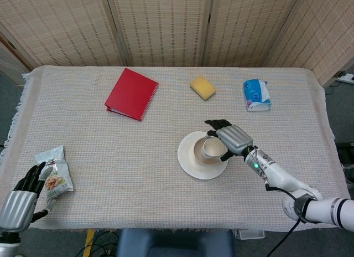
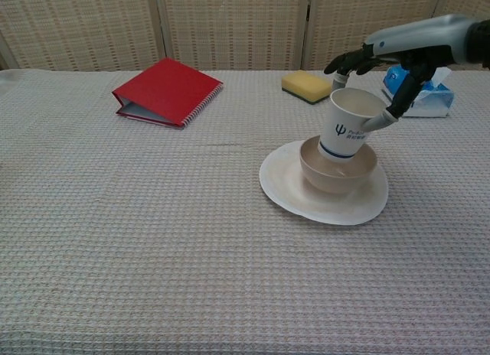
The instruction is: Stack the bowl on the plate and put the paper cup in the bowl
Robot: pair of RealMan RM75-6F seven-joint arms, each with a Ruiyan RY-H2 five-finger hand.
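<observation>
A white plate (image 1: pixel 188 163) (image 2: pixel 285 188) lies right of the table's middle with a beige bowl (image 1: pixel 199 158) (image 2: pixel 329 177) standing on it. My right hand (image 1: pixel 231 137) (image 2: pixel 398 50) holds a white paper cup (image 1: pixel 211 148) (image 2: pixel 348 124) with a blue mark, tilted, its base still up at the bowl's rim. The cup does not touch the bowl's bottom. My left hand (image 1: pixel 21 196) hangs at the table's near left corner, fingers apart and holding nothing, beside a snack packet.
A red notebook (image 1: pixel 131 93) (image 2: pixel 167 92) lies at the back left, a yellow sponge (image 1: pixel 203 87) (image 2: pixel 306 86) at the back middle, a blue tissue pack (image 1: pixel 257 94) (image 2: pixel 417 88) at the back right. A snack packet (image 1: pixel 53 174) sits at the near left edge.
</observation>
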